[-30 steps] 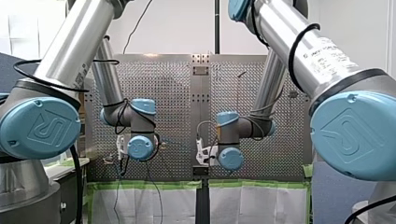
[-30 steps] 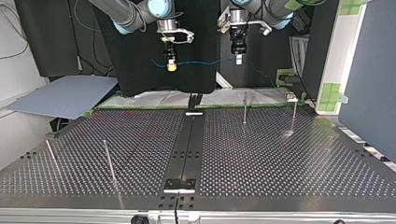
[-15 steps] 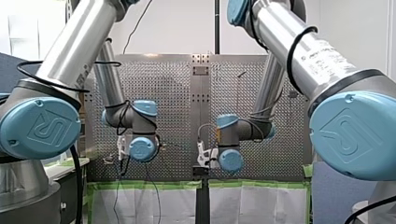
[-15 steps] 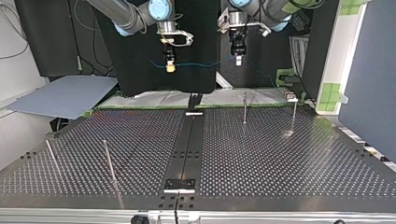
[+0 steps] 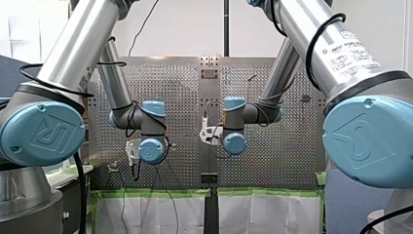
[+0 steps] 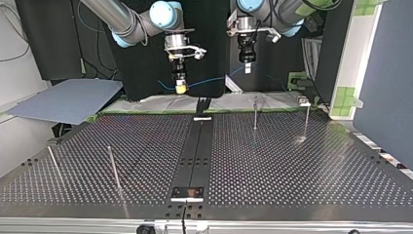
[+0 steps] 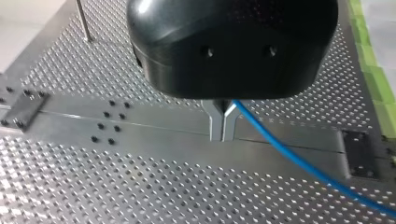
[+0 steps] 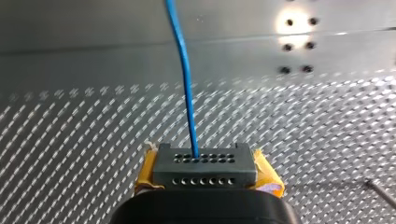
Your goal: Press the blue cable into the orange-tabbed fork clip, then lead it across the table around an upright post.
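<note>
Both arms hang high over the perforated table (image 6: pixel 292 161), with the blue cable (image 8: pixel 184 70) strung through the air between them. My left gripper (image 7: pixel 222 138) has its metal fingers (image 7: pixel 215 122) drawn narrow, tips together, gripping the cable. The cable comes out beside their base and slopes away past the tips, above the table's plain centre strip (image 7: pixel 154 135). My right gripper (image 8: pixel 204 163) is clamped on the cable as well: yellow pads (image 8: pixel 267 173) flank a dark holed block (image 8: pixel 204 169), and the cable leaves its middle, running straight ahead of the fingers. An upright post (image 7: pixel 83 21) stands well behind of the left fingers, off to one side
</note>
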